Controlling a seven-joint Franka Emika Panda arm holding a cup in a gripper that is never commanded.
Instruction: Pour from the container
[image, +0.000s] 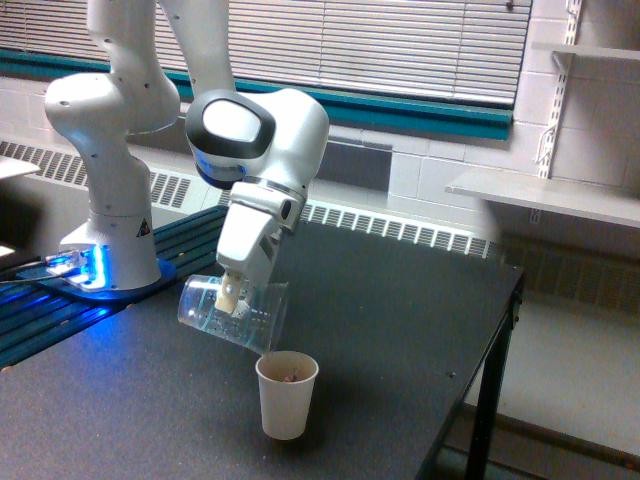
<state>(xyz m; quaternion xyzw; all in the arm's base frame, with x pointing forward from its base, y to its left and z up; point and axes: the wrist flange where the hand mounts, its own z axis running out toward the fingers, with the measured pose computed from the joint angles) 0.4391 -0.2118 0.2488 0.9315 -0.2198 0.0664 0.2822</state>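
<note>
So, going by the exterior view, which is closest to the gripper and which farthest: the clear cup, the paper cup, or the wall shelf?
1. Clear cup: held in the gripper, tipped on its side.
2. Paper cup: on the table, just below and toward the view's right.
3. Wall shelf: far off at the view's right.

Lab: cinder-block wall (455, 150), bench-mounted arm (150, 130)

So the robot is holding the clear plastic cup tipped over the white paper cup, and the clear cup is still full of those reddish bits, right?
Not quite. The clear plastic cup is held tipped above the white paper cup by the gripper, but it looks empty. In the exterior view the reddish bits lie inside the paper cup, not in the clear one.
</note>
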